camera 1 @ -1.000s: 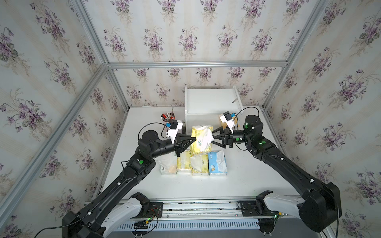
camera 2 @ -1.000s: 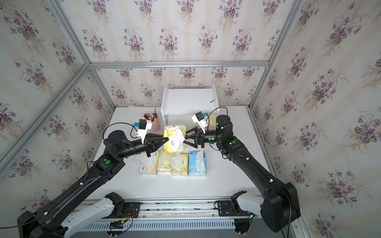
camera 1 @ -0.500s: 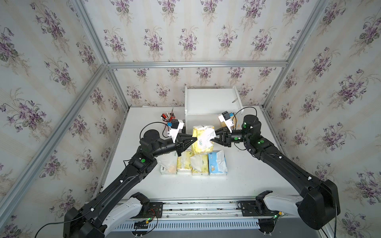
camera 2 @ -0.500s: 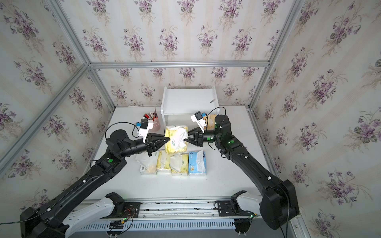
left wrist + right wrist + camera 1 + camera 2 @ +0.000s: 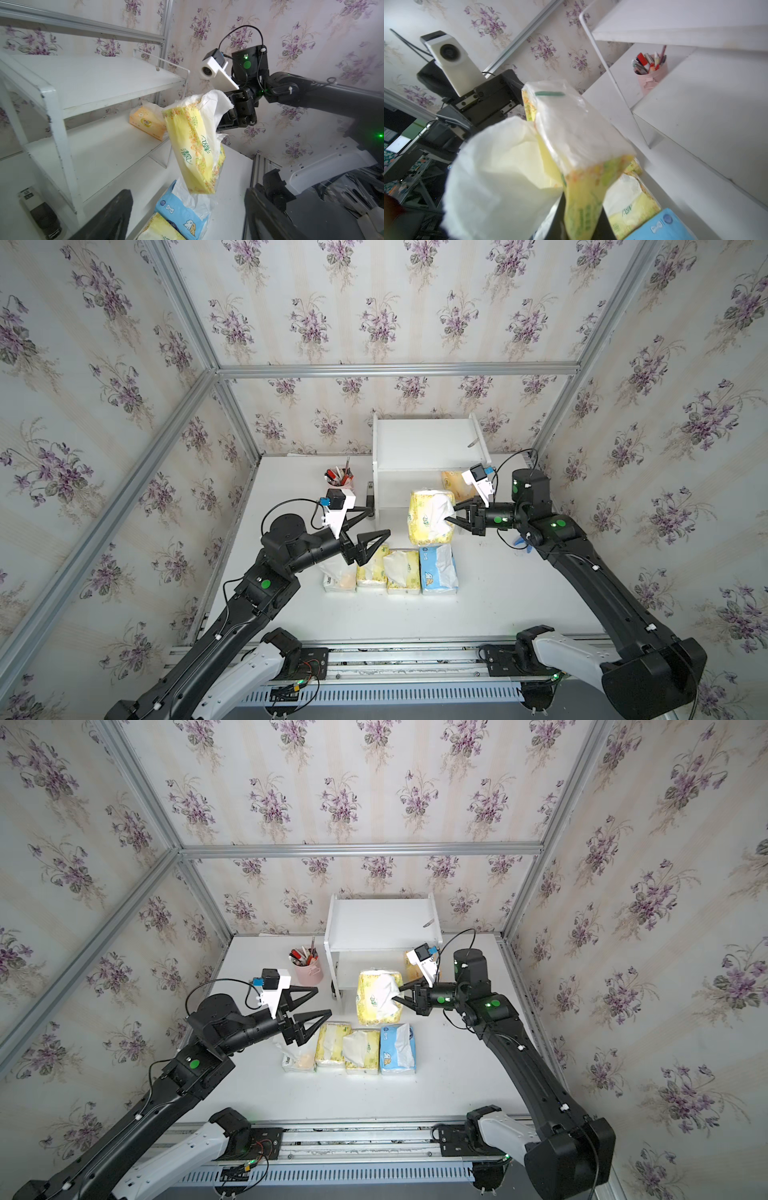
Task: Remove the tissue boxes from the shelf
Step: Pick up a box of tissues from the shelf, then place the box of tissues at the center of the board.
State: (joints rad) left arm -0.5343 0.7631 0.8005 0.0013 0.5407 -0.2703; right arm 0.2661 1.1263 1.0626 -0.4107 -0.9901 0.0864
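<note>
Pinching the tissue of one yellow pack (image 5: 428,514) held in mid-air before the shelf (image 5: 424,443), the right gripper (image 5: 452,516) is clamped, the left gripper (image 5: 324,1001) gapes empty, a row of four packs (image 5: 399,572) (one white, two yellow, one blue) lies on the table (image 5: 498,593), and one orange pack (image 5: 147,122) sits on the shelf's lower board.

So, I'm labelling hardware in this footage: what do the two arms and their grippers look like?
The left arm and right arm are black with white base housings and green dots. The left gripper and right gripper have black triangular fingers, each beside a white camera mount with a looping black cable.
</note>
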